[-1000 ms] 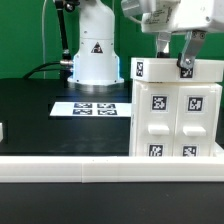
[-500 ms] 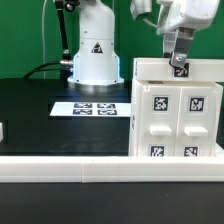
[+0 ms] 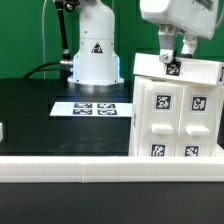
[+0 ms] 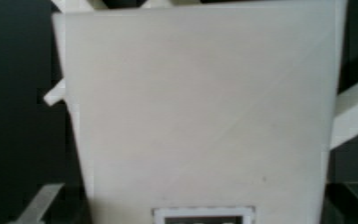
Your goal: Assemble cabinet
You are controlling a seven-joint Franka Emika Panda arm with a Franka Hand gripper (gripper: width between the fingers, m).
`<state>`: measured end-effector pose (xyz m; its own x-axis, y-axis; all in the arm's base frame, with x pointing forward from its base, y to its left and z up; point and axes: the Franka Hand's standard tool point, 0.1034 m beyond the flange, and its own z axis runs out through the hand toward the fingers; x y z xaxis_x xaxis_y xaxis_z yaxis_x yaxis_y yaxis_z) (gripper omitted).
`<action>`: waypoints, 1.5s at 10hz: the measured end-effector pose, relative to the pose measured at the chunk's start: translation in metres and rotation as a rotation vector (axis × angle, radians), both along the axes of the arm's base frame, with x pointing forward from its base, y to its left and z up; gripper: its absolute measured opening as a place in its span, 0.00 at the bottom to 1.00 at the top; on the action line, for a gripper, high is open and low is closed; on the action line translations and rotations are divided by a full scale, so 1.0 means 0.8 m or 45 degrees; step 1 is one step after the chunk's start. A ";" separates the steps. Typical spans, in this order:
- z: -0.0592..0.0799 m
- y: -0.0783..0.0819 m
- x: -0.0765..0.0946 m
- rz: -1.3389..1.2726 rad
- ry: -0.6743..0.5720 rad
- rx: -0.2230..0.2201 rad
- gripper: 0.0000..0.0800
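The white cabinet (image 3: 175, 115) stands at the exterior view's right, with two knobbed front panels and several marker tags. It stands upright, its separate top panel turned at an angle. My gripper (image 3: 171, 62) comes down on its top edge, fingers straddling the top panel; the panel carries a tag below one finger. In the wrist view the top panel's flat white face (image 4: 194, 110) fills the picture between my fingers (image 4: 44, 200), with a tag at its near end. The gripper (image 4: 202, 200) looks shut on the panel.
The marker board (image 3: 93, 108) lies on the black table left of the cabinet. The white robot pedestal (image 3: 92, 55) stands behind it. A white rail (image 3: 60, 168) runs along the front. A small white piece (image 3: 2, 130) shows at the left edge.
My gripper has turned and shifted slightly right over the cabinet's top. The cabinet is still upright, but its top panel has turned.
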<state>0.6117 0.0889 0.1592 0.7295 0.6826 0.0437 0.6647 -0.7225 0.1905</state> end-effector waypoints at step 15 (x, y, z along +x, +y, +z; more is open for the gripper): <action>-0.004 -0.004 -0.004 -1.446 -0.151 0.366 0.70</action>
<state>0.6081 0.0860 0.1559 0.8937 -0.4023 0.1984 -0.3990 -0.9151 -0.0584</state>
